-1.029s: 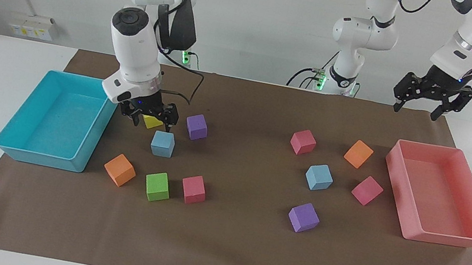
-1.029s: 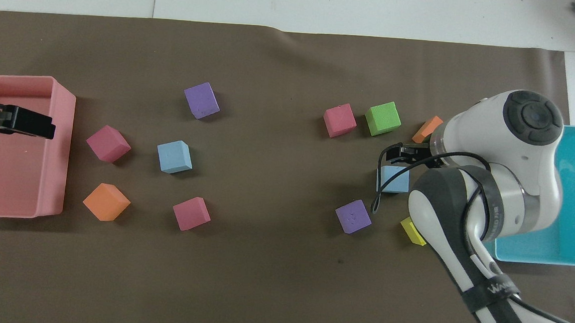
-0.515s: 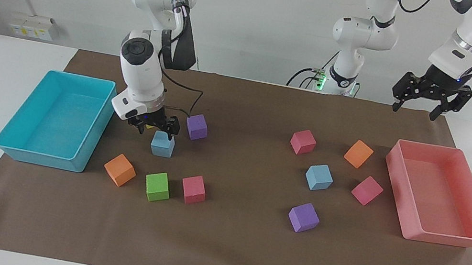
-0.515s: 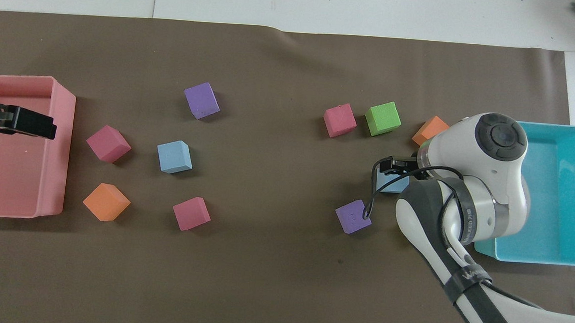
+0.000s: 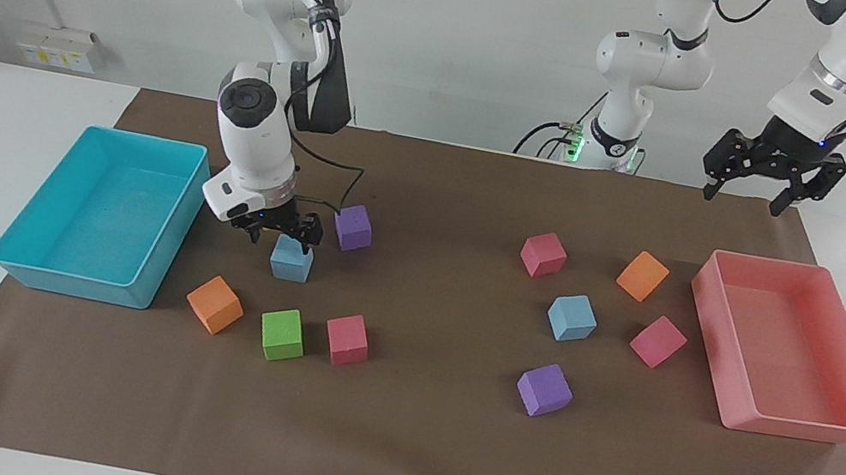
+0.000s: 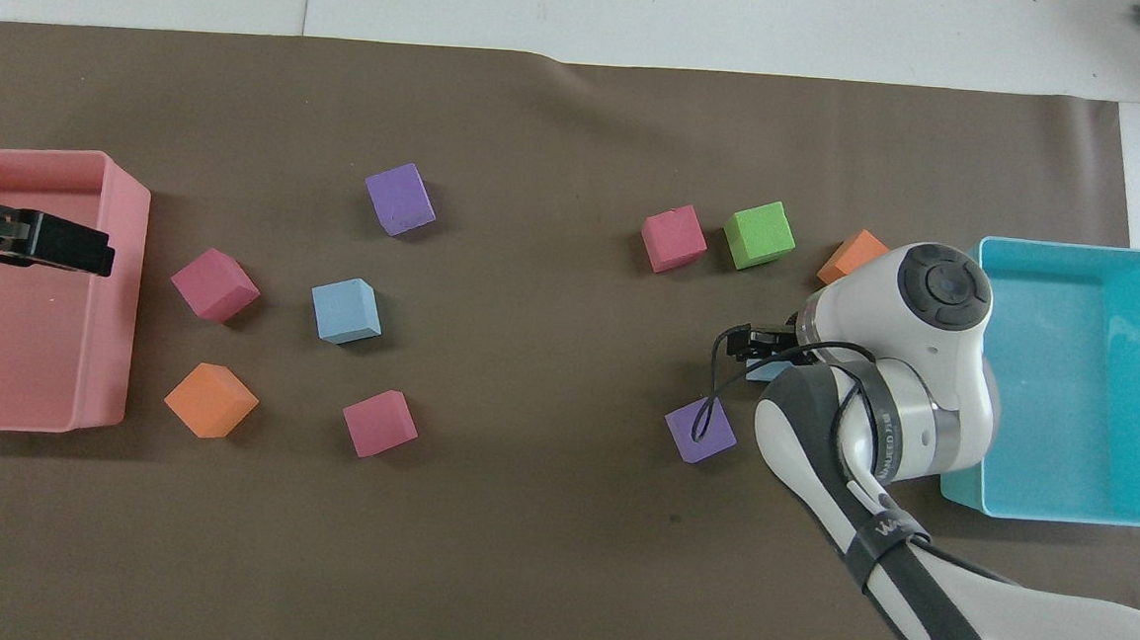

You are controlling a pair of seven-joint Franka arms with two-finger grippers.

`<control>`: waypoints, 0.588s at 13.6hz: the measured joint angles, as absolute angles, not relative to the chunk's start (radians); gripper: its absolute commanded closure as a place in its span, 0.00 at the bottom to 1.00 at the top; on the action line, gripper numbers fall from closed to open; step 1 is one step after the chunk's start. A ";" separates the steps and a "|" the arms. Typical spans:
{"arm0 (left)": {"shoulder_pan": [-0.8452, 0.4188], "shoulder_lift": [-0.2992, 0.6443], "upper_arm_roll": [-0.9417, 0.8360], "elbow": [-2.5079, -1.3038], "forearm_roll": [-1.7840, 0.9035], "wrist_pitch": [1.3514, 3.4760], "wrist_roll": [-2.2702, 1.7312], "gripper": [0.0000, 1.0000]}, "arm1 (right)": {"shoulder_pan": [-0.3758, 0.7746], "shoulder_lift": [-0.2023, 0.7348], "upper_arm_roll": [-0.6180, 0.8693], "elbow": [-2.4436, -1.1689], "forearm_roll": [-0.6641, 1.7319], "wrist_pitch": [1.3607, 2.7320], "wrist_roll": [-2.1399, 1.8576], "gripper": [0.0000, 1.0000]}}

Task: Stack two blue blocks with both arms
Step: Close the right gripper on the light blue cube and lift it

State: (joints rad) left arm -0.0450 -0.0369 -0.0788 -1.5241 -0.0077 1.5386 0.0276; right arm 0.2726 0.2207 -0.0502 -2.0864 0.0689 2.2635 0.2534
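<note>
One blue block [image 5: 291, 261] lies on the brown mat beside the turquoise tray, and the right arm hides most of it in the overhead view [image 6: 768, 371]. My right gripper [image 5: 282, 237] hangs open just over this block's top, a finger at either side, gripping nothing. The second blue block [image 5: 572, 317] [image 6: 346, 310] lies free toward the left arm's end of the table, among pink, orange and purple cubes. My left gripper [image 5: 743, 198] waits open and empty, raised over the mat's edge by the pink tray.
A turquoise tray [image 5: 27, 263] sits at the right arm's end and a pink tray [image 5: 799, 426] at the left arm's end. A purple cube [image 5: 352, 227], orange cube [image 5: 214, 304], green cube [image 5: 282, 334] and pink cube [image 5: 347, 339] surround the right gripper's block.
The right arm has lowered its open gripper onto the blue block and shifted slightly away from the turquoise tray. The left arm has barely moved.
</note>
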 measured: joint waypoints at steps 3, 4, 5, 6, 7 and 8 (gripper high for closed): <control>-0.045 -0.037 -0.079 -1.524 -0.008 1.541 0.028 0.00 | 0.273 0.228 -0.050 -2.120 0.069 2.300 0.249 0.00; -0.045 -0.037 -0.079 -1.524 -0.008 1.548 0.028 0.00 | 0.273 0.229 -0.050 -2.125 0.069 2.301 0.248 0.00; -0.045 -0.036 -0.079 -1.524 -0.008 1.556 0.028 0.00 | 0.273 0.229 -0.050 -2.132 0.069 2.305 0.248 0.00; -0.045 -0.036 -0.079 -1.524 -0.008 1.560 0.028 0.00 | 0.273 0.230 -0.050 -2.141 0.069 2.320 0.247 0.00; -0.045 -0.036 -0.079 -1.524 -0.008 1.562 0.028 0.00 | 0.273 0.230 -0.050 -2.150 0.069 2.330 0.245 0.13; -0.045 -0.036 -0.079 -1.524 -0.008 1.563 0.028 0.00 | 0.273 0.230 -0.050 -2.156 0.069 2.335 0.242 0.55</control>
